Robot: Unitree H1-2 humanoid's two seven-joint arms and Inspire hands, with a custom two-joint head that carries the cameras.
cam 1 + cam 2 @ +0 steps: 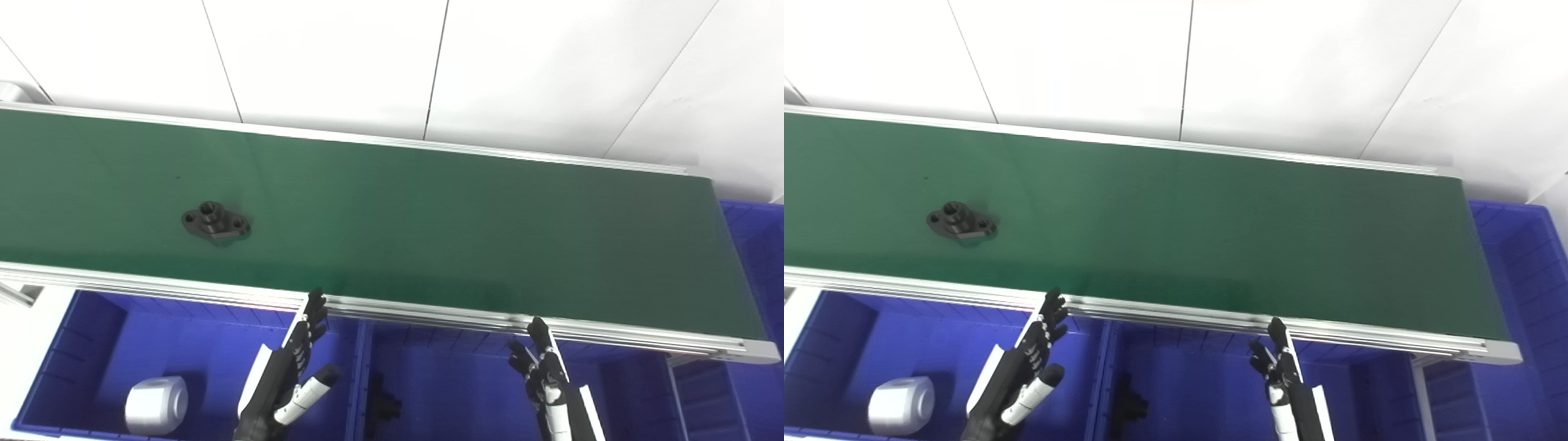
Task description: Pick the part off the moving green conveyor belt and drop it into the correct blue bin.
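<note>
Far left, down below the belt, a white rounded part [156, 404] lies on the floor of the left blue bin [79, 343]. Above it, the green conveyor belt [429, 233] runs across the whole width, framed in aluminium rails, and there is the piece to watch: a black flanged part [215, 223], with a raised round boss in the middle and a bolt hole in each ear, lying flat on the left stretch of the belt, nearer the front rail than the back one. Nothing touches it.

Next, the left hand [288, 373] hovers over the left bin, just under the belt's front rail, its fingers [313, 312] stretched out and spread, thumb swung wide, holding nothing. It is well apart from the flanged part.

Past the divider, a dark part [383, 404] lies low in the middle blue bin [465, 380]; its shape is hard to make out.

Then the right hand [545, 373] is up over that middle bin, fingers extended toward the rail, apart and empty too.

At the far right, another blue bin [756, 245] sits just past the belt's end.
</note>
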